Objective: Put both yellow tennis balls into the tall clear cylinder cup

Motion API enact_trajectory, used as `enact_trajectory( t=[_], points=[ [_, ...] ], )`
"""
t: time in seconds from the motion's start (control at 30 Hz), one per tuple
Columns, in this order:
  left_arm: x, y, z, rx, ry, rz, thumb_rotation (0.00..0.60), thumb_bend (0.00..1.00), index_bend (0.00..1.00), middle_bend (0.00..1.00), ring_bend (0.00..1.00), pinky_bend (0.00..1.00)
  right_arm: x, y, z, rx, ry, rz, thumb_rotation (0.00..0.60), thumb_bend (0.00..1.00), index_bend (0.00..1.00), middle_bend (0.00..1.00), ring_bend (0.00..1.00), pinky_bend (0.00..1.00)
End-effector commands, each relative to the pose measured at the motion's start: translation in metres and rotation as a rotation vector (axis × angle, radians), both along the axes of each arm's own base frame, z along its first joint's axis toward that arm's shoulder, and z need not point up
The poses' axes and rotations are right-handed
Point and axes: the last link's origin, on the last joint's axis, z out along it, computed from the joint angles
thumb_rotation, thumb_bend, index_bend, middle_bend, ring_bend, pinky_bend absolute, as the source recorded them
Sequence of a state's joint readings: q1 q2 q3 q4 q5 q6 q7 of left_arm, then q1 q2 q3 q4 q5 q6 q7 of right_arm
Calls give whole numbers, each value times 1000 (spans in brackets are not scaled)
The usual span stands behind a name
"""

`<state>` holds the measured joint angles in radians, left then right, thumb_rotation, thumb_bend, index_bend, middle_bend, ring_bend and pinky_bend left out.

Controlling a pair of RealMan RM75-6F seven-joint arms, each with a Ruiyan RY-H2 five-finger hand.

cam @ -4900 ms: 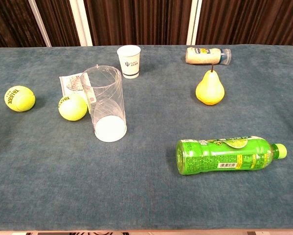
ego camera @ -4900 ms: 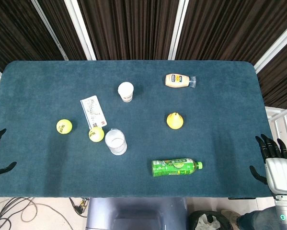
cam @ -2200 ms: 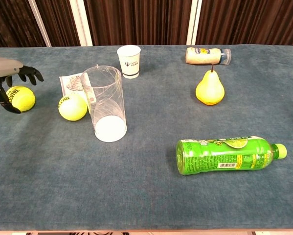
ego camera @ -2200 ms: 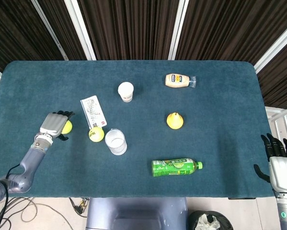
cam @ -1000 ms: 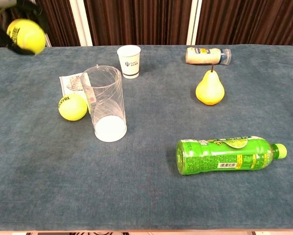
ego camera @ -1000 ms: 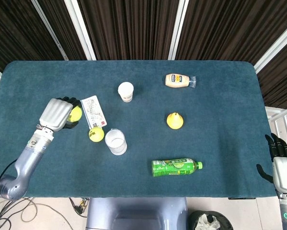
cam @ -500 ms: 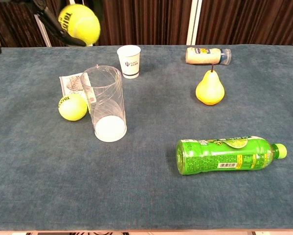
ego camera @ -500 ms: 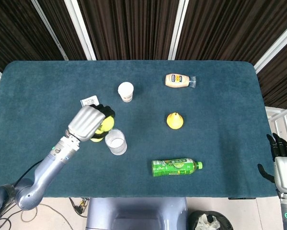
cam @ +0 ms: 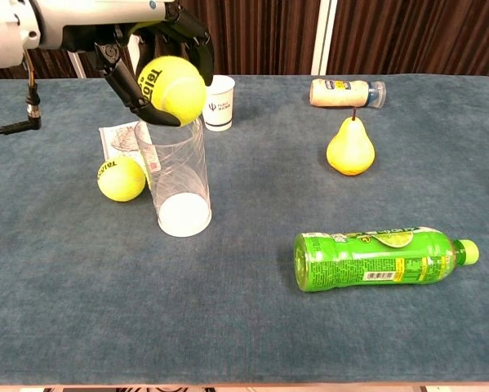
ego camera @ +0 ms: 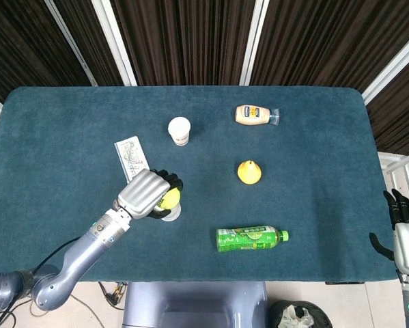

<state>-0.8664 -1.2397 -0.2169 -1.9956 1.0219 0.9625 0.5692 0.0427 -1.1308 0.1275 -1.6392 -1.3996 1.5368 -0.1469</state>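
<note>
As fuzzy ball (cam: 172, 88) tops clear cyl cup (cam: 176, 175)

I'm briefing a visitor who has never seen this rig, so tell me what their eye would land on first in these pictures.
First the left hand, holding a yellow tennis ball just above the mouth of the tall clear cylinder cup, which stands upright left of centre. Next the second tennis ball, lying on the blue table just left of the cup. Then the green bottle on its side near the front and the yellow pear standing behind it.
</note>
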Motion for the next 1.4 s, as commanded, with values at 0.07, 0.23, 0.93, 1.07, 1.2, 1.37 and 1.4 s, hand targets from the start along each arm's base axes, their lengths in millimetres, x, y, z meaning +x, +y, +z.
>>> enact_trajectory(
  t=[0.07,0.23,0.93,1.07,1.2,1.37,1.4],
  points=[
    [-1,1,0,4,14,-1,600,210,386,433,368,522,0,0,0,-2,-1,1,600,340,81,79,110,36],
    [-4,2,0,-1,32,12,600,150,353,332,284,435,0,0,0,-3,0,1,600,340,81,79,110,36],
    [-30,4,46,216,32,60,600,0,286,196,117,282,3,2,-1,-2,-26,1,600,339,81,78,110,36],
    [-63,1,64,252,68,131,600,0,282,188,117,282,4,1,-4,11,-19,1,600,340,81,79,110,36],
    [-100,6,68,229,76,229,600,0,282,186,117,282,4,1,-7,20,-10,-1,600,340,81,79,110,36],
    [-132,17,51,153,77,290,600,0,275,173,91,282,4,1,-9,26,-1,-6,600,340,81,79,110,36],
    [-137,21,45,133,78,297,600,0,275,173,91,282,4,0,-10,27,-1,-7,600,340,81,79,110,36]
  ],
)
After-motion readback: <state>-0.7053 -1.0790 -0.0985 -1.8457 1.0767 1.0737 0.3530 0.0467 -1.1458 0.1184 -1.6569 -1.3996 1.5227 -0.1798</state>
